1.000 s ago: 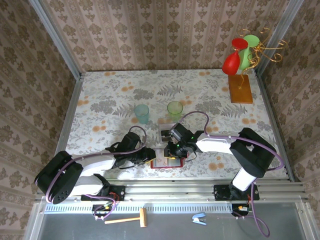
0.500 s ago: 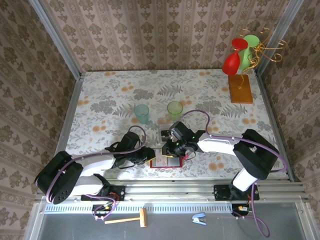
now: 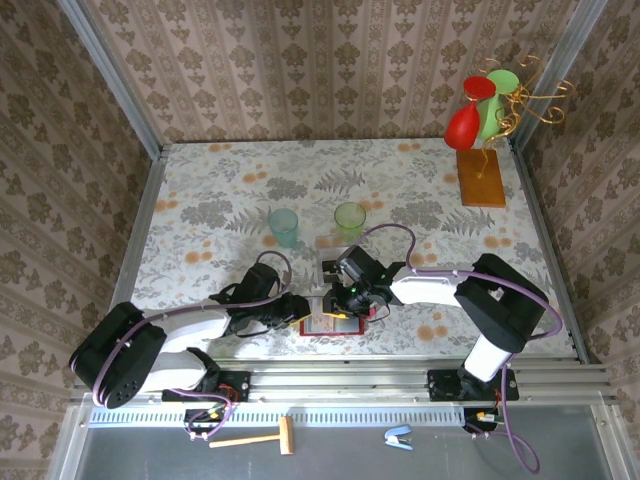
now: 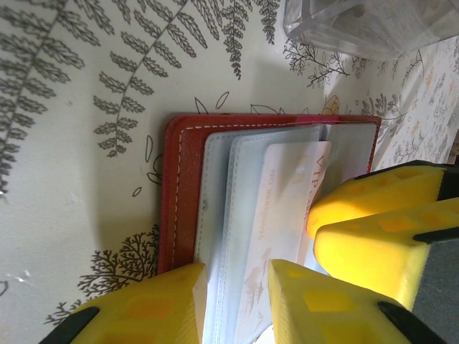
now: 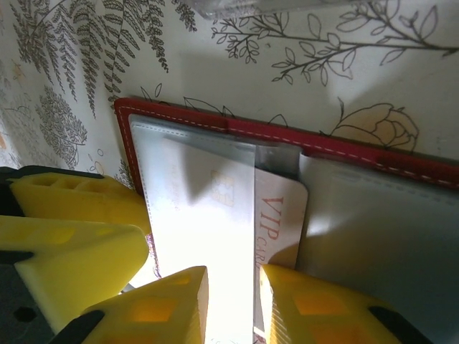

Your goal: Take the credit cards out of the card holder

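The card holder [image 3: 330, 326], a dark-red wallet, lies open on the table near the front edge, its grey clear pockets facing up. A pale credit card printed "VIP" [image 4: 288, 192] sticks partway out of a pocket. No card shows inside the neighbouring pocket, beside the VIP card [image 5: 281, 215]. My left gripper [image 4: 233, 304] stands narrowly open, its tips down on the pocket leaves at the wallet's left side [image 4: 178, 193]. My right gripper [image 5: 233, 304] is also narrowly open, straddling the pocket's edge over the VIP card. The two grippers nearly touch.
A clear plastic box [image 4: 366, 25] lies just beyond the wallet. Further back stand a blue cup [image 3: 283, 226] and a green cup [image 3: 350, 218]. At the far right corner a wooden stand [image 3: 480, 178] carries red and green cups.
The right gripper has shifted slightly left over the wallet and its jaws have worked a little narrower, then wider. The left arm and the wallet have stayed put.
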You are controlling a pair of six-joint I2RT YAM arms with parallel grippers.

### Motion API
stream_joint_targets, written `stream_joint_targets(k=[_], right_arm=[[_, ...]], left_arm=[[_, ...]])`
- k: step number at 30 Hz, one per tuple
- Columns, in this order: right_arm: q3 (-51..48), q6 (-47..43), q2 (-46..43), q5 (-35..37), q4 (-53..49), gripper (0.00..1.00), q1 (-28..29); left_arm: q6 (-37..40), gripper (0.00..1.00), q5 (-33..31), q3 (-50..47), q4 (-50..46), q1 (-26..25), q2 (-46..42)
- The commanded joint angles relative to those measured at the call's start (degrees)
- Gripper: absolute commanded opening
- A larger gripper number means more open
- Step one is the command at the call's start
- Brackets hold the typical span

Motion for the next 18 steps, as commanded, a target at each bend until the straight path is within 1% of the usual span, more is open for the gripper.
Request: stream_joint_targets(k=[1,18], right_arm=[[0.9,-1.8,0.4,2.3,-3.9,0.26,0.1],[3.0,-3.6,0.0,3.6,-6.7,0.26,-0.2]], left_arm=[[1.3,0.3,0.2,-0.4,-2.1,0.6,-0.2],[1.3,0.3,0.4,-0.1,-2.4,0.7,-0.8]])
